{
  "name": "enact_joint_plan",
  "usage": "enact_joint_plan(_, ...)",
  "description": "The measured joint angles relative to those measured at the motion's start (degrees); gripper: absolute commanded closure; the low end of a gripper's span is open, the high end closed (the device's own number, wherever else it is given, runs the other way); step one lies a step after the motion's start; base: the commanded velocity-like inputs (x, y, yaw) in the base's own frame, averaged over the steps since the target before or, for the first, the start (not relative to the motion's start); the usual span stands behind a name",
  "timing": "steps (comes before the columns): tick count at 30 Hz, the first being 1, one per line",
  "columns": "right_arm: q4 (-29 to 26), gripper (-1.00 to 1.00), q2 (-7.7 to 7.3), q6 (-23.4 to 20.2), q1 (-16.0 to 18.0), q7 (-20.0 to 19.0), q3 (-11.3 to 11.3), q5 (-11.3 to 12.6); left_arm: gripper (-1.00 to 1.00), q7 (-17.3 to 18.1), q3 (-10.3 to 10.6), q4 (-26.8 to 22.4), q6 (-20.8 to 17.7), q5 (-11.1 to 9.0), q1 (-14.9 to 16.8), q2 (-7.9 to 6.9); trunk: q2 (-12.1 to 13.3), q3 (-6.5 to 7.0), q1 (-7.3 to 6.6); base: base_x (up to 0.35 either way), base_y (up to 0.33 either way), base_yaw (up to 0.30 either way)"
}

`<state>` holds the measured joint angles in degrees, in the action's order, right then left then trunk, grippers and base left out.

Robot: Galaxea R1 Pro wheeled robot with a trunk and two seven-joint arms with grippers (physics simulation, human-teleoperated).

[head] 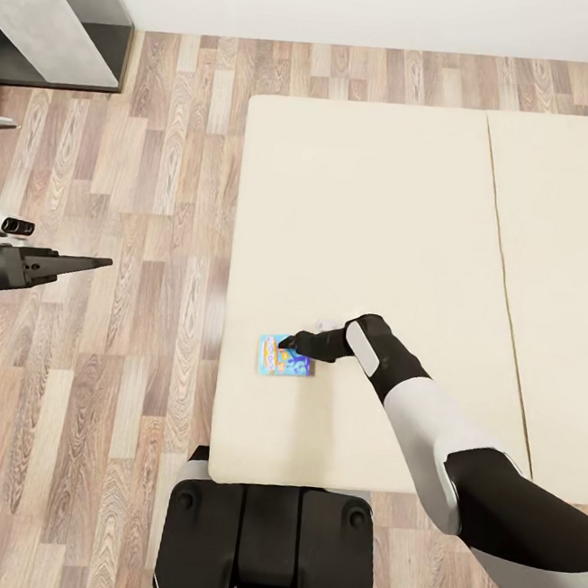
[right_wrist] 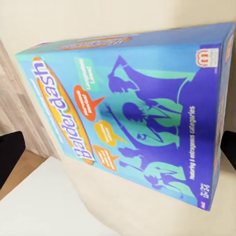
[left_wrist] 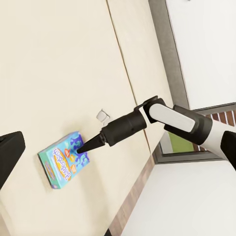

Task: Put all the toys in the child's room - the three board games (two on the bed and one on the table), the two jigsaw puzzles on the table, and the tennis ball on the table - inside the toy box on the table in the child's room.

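The robot's right gripper (head: 287, 341) hovers just over a small blue board game (head: 285, 356) lying flat on the cream bed (head: 358, 201), near the mattress edge closest to the robot. In the right wrist view the box (right_wrist: 132, 113) sits between 2 dark fingertips (right_wrist: 10, 155) that stand wide apart, 1 at each side, so the pincer is spread and nothing is held yet. From the left wrist view the same gripper (left_wrist: 83, 146) tapers to a point over the box's (left_wrist: 63, 160) upper edge; whether it touches the cardboard cannot be told.

The step in hand looks like the pick-up of this game. To do it well, the fingers should come down astride the box's narrow span, not its length, and low enough to bite on the side walls, since a flat box on a soft mattress offers little edge to catch. Closing squarely would keep it from twisting out.

The right arm reaches forward and inward across the bed, forearm sloping down, wrist bent so the fingers aim at the box. The left gripper (head: 93, 263) is held out over the wood floor (head: 93, 400), well apart from the bed; its fingers stand wide apart, holding nothing.
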<state>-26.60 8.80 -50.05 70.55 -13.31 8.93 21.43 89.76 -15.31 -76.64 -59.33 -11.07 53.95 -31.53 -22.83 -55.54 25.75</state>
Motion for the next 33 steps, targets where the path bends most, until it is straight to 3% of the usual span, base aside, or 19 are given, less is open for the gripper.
enact_joint_plan(8, -0.36, -1.00, 0.01, 0.00, 0.00, 0.01, 0.01, 0.01, -1.00, 0.00, -0.01, 0.00, 0.00, 0.04, 0.00, -0.02, 0.00, 0.00, 0.00, 0.000, 0.000, 0.000)
enact_joint_plan(13, -0.76, -1.00, 1.20, 0.27, 0.00, 0.11, 0.04, 0.06, -1.00, 0.00, 0.00, 0.00, 0.00, 0.00, 0.00, 0.00, 0.00, 0.00, 0.00, 0.000, 0.000, 0.000)
enact_joint_plan(33, -0.71, -1.00, 1.20, 4.91, 0.00, -0.05, 0.11, 0.00, -1.00, 0.00, 0.09, 0.00, 0.13, 0.05, -0.08, 0.00, 0.00, 0.00, 0.00, 0.000, 0.000, 0.000)
